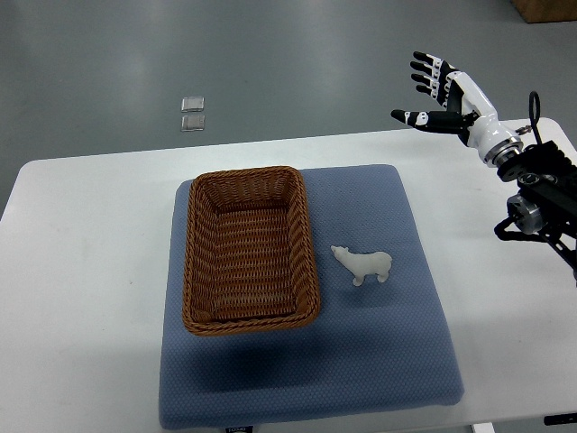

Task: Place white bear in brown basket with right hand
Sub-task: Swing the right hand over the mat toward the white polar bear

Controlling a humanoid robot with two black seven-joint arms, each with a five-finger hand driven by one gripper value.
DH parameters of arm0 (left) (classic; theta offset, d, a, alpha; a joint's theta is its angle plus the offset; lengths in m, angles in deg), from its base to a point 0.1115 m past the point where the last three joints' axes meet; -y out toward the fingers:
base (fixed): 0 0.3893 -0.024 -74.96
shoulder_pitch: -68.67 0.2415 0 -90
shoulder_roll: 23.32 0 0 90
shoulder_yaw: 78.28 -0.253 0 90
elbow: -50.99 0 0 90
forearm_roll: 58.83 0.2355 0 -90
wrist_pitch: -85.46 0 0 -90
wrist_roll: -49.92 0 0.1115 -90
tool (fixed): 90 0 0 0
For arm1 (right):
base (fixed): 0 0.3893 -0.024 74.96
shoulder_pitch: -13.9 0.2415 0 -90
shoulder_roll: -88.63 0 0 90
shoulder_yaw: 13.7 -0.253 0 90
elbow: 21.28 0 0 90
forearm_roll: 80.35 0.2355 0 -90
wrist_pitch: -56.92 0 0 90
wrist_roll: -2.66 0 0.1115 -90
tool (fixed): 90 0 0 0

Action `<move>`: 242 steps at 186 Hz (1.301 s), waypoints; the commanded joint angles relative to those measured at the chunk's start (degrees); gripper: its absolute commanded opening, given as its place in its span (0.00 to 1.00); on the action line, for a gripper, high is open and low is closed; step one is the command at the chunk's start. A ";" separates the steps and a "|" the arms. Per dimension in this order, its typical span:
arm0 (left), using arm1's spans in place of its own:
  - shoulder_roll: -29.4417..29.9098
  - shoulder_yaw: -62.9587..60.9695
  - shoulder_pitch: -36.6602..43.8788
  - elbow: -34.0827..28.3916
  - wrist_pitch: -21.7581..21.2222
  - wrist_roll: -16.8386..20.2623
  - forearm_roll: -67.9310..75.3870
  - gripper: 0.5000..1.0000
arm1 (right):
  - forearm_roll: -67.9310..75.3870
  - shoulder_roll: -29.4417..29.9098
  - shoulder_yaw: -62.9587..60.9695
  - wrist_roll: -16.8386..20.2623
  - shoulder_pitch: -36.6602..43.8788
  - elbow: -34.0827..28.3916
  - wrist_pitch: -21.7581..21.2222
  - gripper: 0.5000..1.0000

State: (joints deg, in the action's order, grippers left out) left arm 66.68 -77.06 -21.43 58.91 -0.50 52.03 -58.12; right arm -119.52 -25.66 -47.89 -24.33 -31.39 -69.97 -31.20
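Observation:
A small white bear (363,264) stands on the blue mat (379,361), just right of the brown wicker basket (298,236). The basket holds nothing that I can see. My right hand (435,93) is raised at the upper right, past the table's far edge, well away from the bear. Its fingers are spread and hold nothing. The left arm is out of view.
The mat lies on a white table (81,298). Two small square tiles (192,114) lie on the grey floor beyond the table. A cardboard box corner (545,9) shows at the top right.

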 commanded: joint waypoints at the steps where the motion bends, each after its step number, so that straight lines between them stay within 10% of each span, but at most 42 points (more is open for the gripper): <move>1: 0.00 0.01 -0.08 0.00 0.00 0.00 0.00 1.00 | -4.34 -4.97 5.27 0.01 2.66 -4.30 -0.83 0.84; 101: 0.00 0.01 -0.08 0.00 0.00 0.00 0.00 1.00 | -47.67 -17.28 14.32 0.36 14.34 -21.44 -23.41 0.84; 168: 0.00 0.01 -0.08 0.00 0.00 0.00 0.00 1.00 | -46.88 -14.82 14.06 0.53 12.76 -23.55 -26.58 0.84; 242: 0.00 0.10 -0.08 0.00 0.00 0.00 0.00 1.00 | -37.83 -12.27 14.24 8.79 6.79 -22.85 -27.11 0.84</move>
State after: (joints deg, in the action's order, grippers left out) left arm 66.68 -77.03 -21.51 58.90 -0.50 52.03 -58.12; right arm -157.16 -38.81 -33.73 -16.12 -22.79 -92.82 -58.46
